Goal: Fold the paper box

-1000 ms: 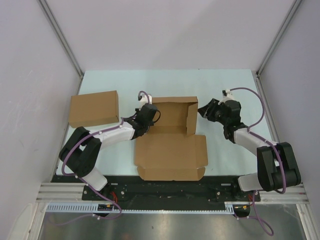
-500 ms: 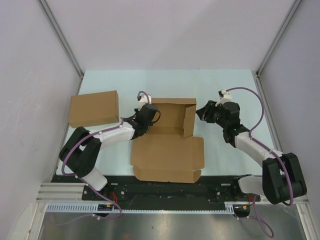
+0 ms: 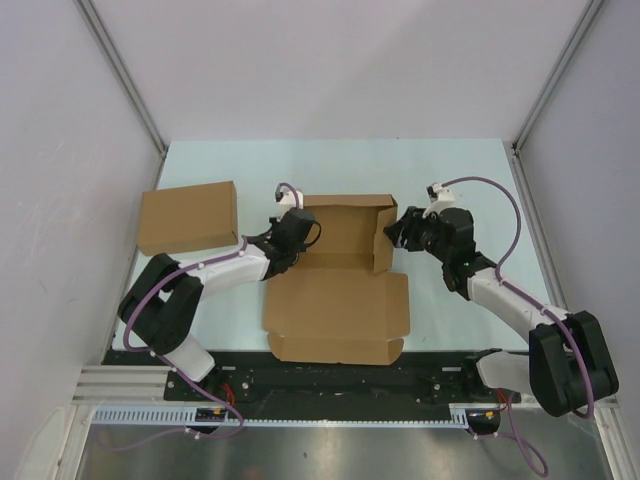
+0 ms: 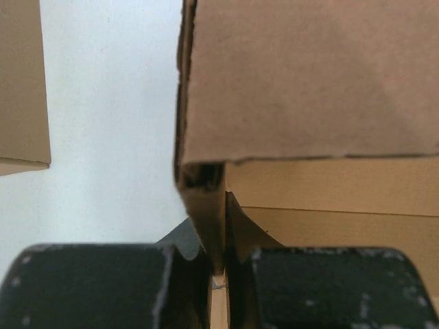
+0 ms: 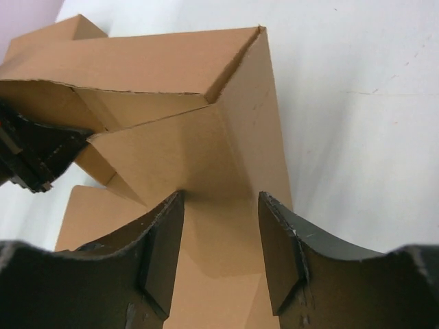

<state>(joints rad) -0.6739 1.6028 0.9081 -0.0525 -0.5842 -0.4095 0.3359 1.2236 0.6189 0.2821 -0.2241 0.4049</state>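
The paper box (image 3: 335, 300) lies mid-table, its wide lid flap flat toward the near edge, with the back wall and the right side wall (image 3: 384, 235) raised. My left gripper (image 3: 292, 236) is shut on the box's left side wall. In the left wrist view the thin cardboard wall (image 4: 206, 205) runs pinched between the dark fingers of the left gripper (image 4: 218, 259). My right gripper (image 3: 394, 231) is open at the right side wall. In the right wrist view that wall (image 5: 240, 130) stands just beyond the spread jaws of the right gripper (image 5: 221, 205), which hold nothing.
A second, plain brown box (image 3: 188, 217) sits at the back left, close behind the left arm; its edge (image 4: 20, 82) shows in the left wrist view. Grey side walls with metal rails close in the pale table (image 3: 450, 170).
My right gripper has moved left, up to the box's right side wall, its jaws opening slightly. The box shifted a little. The left gripper has kept its grip in place.
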